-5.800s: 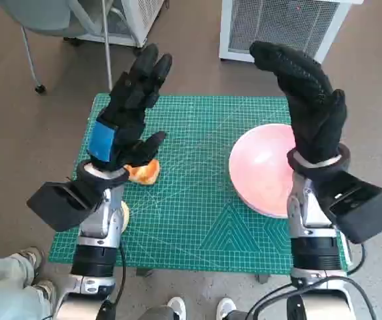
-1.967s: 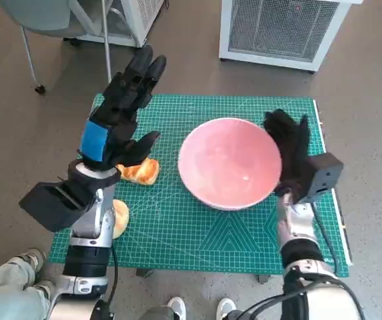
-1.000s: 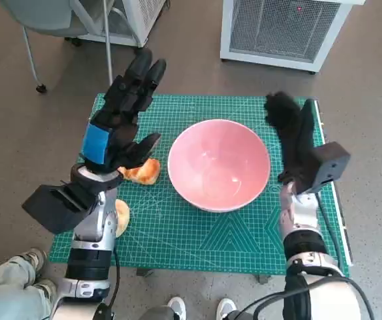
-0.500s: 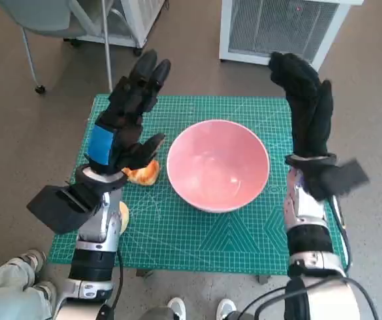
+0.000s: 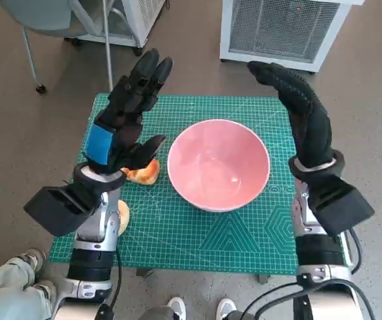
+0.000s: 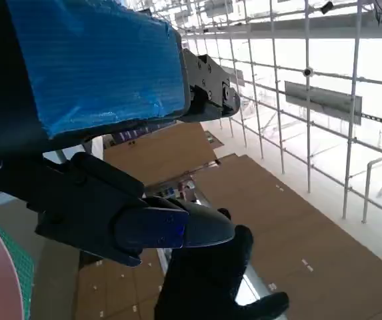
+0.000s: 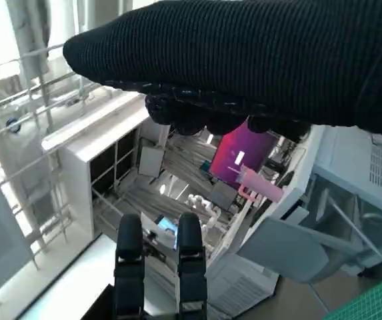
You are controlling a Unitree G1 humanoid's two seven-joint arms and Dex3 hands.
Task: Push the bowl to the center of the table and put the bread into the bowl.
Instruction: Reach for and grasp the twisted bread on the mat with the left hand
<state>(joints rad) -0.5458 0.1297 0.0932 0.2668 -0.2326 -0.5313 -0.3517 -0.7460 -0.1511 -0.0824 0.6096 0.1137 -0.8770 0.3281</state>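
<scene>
Held high: my right hand [image 5: 302,113], fingers spread, right of frame. Round pink bowl [image 5: 219,164] mid-surface; golden bread roll [image 5: 144,173] beside. Left hand [image 5: 127,117] spread, empty.

The floor [image 5: 37,133] is a plain brown-grey surface all round a small table covered by a green cutting mat [image 5: 204,227] printed with a pale grid. At the far left stands a chair [image 5: 44,20] with a grey seat and thin metal legs on castors. Beside it is a white unit [image 5: 137,17] with a slatted front. Far right sits a white box with a mesh grille [image 5: 281,27]. At the near left edge a person's legs and shoes [image 5: 11,280] show. Light is even and soft.
</scene>
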